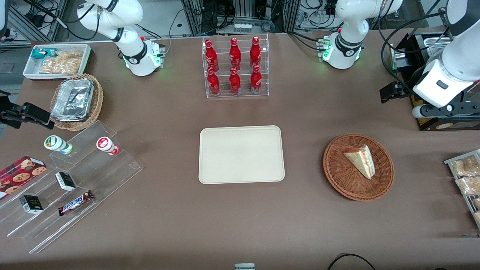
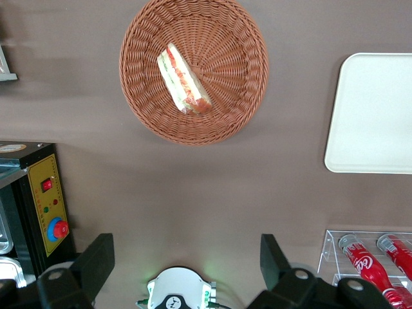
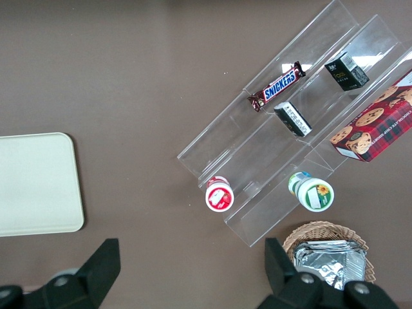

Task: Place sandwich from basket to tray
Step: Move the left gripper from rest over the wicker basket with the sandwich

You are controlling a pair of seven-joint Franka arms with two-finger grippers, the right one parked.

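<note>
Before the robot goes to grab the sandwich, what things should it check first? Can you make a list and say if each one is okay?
1. Sandwich lying in the basket: ok.
2. Nothing on top of the sandwich: ok, it lies bare in the left wrist view.
3. Tray has room for it: ok, nothing lies on it.
4. Gripper open: ok, the fingers stand wide apart and hold nothing.
5. Gripper over the sandwich: not ok, it hangs above bare table, farther from the front camera than the basket.
6. Way from basket to tray free: ok, only bare table between them.
</note>
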